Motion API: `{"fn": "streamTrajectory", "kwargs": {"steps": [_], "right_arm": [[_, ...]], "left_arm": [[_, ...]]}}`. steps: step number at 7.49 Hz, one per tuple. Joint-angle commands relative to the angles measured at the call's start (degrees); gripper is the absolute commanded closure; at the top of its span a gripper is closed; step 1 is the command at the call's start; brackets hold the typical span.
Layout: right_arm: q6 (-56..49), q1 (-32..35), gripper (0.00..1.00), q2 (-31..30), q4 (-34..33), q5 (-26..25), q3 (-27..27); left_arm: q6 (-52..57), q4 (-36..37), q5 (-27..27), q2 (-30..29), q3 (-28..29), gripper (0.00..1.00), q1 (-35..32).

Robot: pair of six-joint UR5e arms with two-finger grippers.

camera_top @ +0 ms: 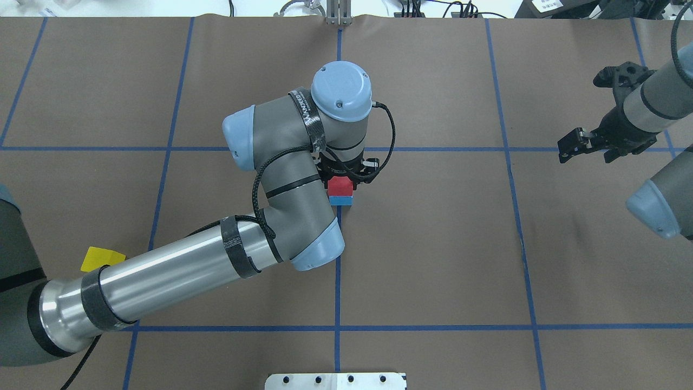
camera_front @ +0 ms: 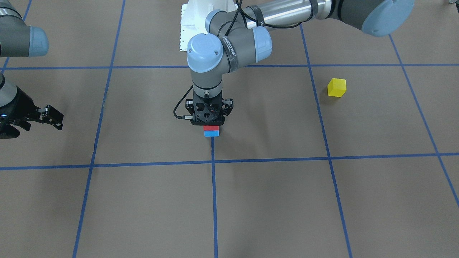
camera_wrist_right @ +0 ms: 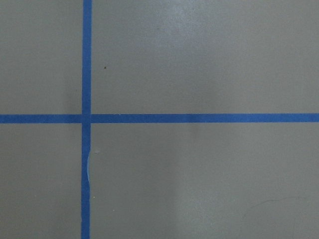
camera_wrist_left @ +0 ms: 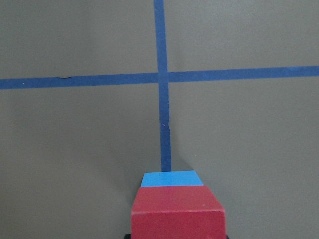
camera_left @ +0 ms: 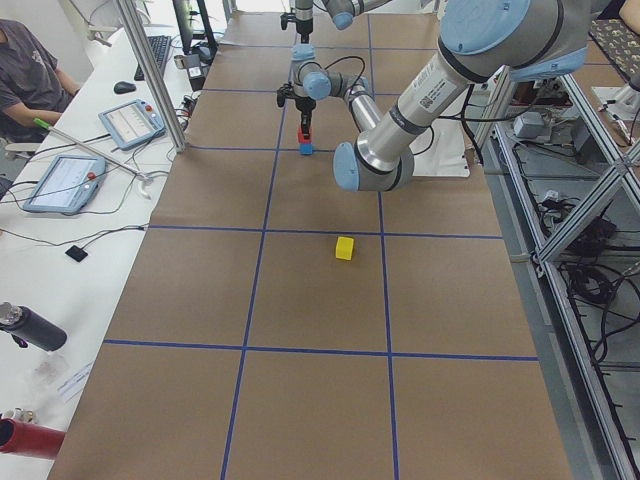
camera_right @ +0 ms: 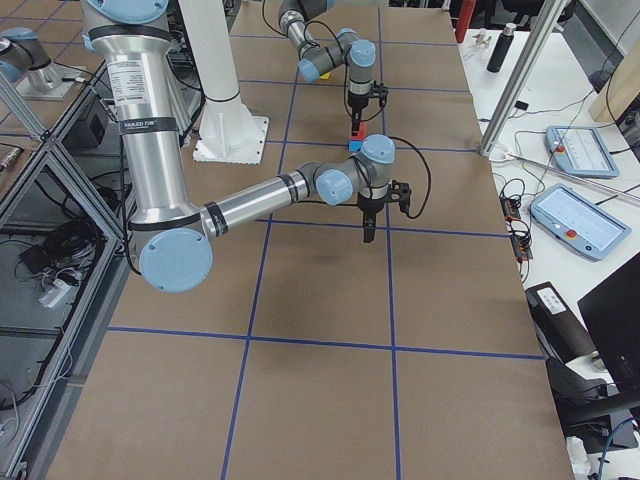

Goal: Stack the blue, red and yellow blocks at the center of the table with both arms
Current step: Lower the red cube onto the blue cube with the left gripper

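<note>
- table cover [camera_front: 272, 200]: brown paper, matt, smooth
- grid tape [camera_front: 214, 200]: blue, slight sheen
- red block [camera_top: 341, 186], blue block [camera_top: 341, 201], yellow block [camera_front: 336, 87]: smooth, matt, plastic-looking
- left arm tube [camera_top: 173, 276]: glossy bare metal
- joint cap [camera_top: 341, 89]: pale blue plastic, satin

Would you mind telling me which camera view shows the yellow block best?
The exterior front-facing view: the yellow block stands whole and unobstructed there. Overhead, the left arm covers part of it; the exterior left view shows it small; the other views miss it.
</note>
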Motion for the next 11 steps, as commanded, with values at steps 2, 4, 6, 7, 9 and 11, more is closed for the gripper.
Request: {"fn": "streamTrajectory", "kwargs": {"steps": [2, 4, 6, 7, 9, 11], "right_arm": [[0.01, 0.0, 0.0, 0.0, 0.0, 0.0, -0.09], [0.01, 0.0, 0.0, 0.0, 0.0, 0.0, -0.09], [0.01, 0.0, 0.0, 0.09, 0.0, 0.0, -0.18], [0.01, 0.0, 0.0, 0.09, 0.0, 0.0, -0.18], [-0.07, 0.0, 0.0, 0.18, 0.0, 0.0, -0.44], [-0.16, 0.0, 0.0, 0.18, 0.0, -0.09, -0.53]], "left_arm": [[-0.07, -0.09, 0.0, 0.16, 0.02, 1.0, 0.0], [-0.07, -0.09, 0.0, 0.08, 0.02, 1.0, 0.0], [-0.07, -0.09, 0.0, 0.08, -0.07, 1.0, 0.09], [-0.07, -0.09, 0.0, 0.08, -0.07, 1.0, 0.18], [-0.07, -0.18, 0.0, 0.08, 0.02, 1.0, 0.18], [-0.16, -0.88, 0.0, 0.08, 0.2, 1.0, 0.18]]}}
